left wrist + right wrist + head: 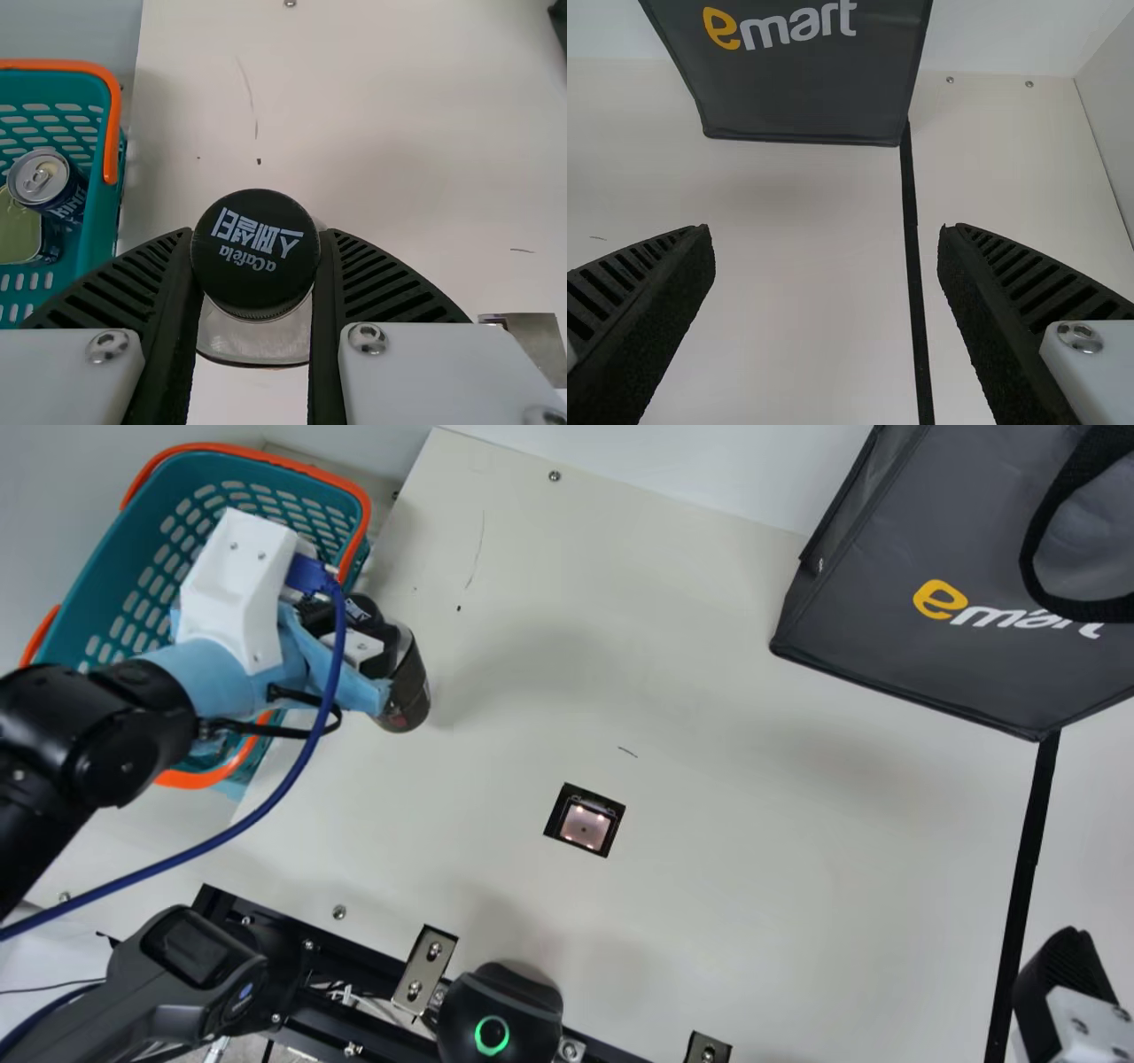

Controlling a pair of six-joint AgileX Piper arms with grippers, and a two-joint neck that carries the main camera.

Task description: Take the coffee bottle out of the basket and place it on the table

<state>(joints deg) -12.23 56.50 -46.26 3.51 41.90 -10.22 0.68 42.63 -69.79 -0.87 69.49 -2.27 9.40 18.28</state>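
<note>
Beside the teal plastic basket [104, 583], the left tool [257, 235] pinches the dark, black-capped cylindrical coffee bottle [409, 695]; letting go before its base sits flat on the cream desk [709, 868] could topple it. The basket holds a blue metal can [40, 179] and an olive-topped can [16, 235]. The right tool [824, 228] is spread.

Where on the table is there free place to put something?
Bare table lies between the coffee bottle and the dark bag, and between the square cutout and the black strip. Crowded: beside the basket, where the left gripper grips the bottle.
</note>
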